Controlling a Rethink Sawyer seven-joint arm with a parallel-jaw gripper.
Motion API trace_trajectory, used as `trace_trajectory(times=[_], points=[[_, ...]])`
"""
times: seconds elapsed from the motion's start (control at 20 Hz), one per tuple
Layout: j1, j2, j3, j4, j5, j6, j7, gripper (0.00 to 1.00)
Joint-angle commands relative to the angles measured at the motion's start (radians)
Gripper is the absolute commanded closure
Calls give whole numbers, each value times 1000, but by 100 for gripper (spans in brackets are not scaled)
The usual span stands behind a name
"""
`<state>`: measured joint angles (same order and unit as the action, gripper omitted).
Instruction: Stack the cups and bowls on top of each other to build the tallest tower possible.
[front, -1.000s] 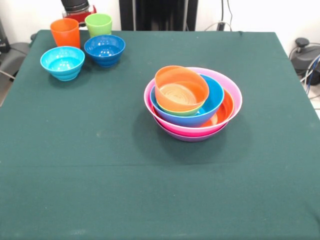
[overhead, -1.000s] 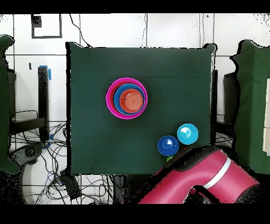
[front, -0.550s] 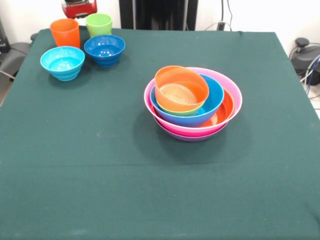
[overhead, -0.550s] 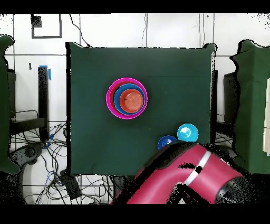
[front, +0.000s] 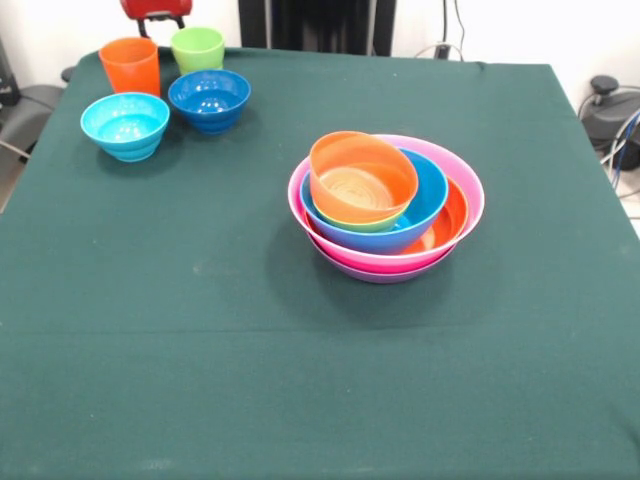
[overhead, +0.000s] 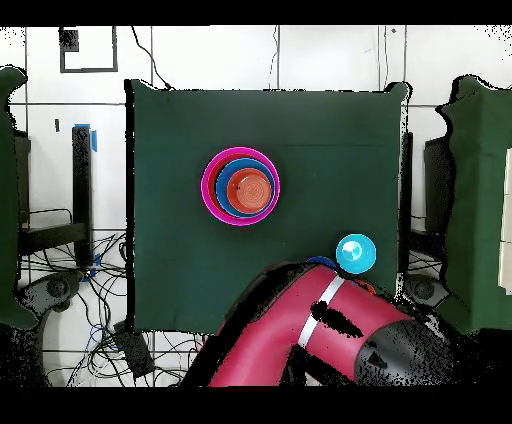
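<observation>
From the front, the tower (front: 386, 205) sits on the green tabletop (front: 300, 380): a purple bowl (front: 385, 273) at the bottom, a pink bowl (front: 462, 175) in it, then a large orange bowl (front: 450, 215), a blue bowl (front: 428, 195), a sliver of lime green bowl (front: 372, 226), and a small orange bowl (front: 362, 177) on top, tilted toward the camera. Well apart from the tower, up and to its left, four loose pieces cluster together: the light blue bowl (front: 125, 125), the dark blue bowl (front: 209, 99) just beside it, and behind these the orange cup (front: 130, 66) and the lime green cup (front: 197, 48), both upright. Above the two cups, a red and black part of the hand (front: 156, 9) shows at the top edge; it is open. From overhead, the tower (overhead: 241, 187) reads as concentric rings, pink outermost and orange at the centre. Below and to its right lies the light blue bowl (overhead: 356, 253), with the red arm (overhead: 300, 335) just beside it covering that corner of the tabletop (overhead: 180, 130); only a rim of the dark blue bowl (overhead: 321, 262) and a sliver of the orange cup peek out at the arm's edge, and the lime green cup is hidden.
</observation>
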<state>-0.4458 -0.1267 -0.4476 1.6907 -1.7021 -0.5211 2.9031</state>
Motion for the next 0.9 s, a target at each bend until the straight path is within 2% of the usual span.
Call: trace_trajectory(times=[0.05, 0.25, 0.9], points=[[32, -17, 84, -75, -7, -42, 187, 0], [22, -14, 91, -72, -7, -39, 180, 0], [81, -14, 47, -59, -45, -59, 287, 0]])
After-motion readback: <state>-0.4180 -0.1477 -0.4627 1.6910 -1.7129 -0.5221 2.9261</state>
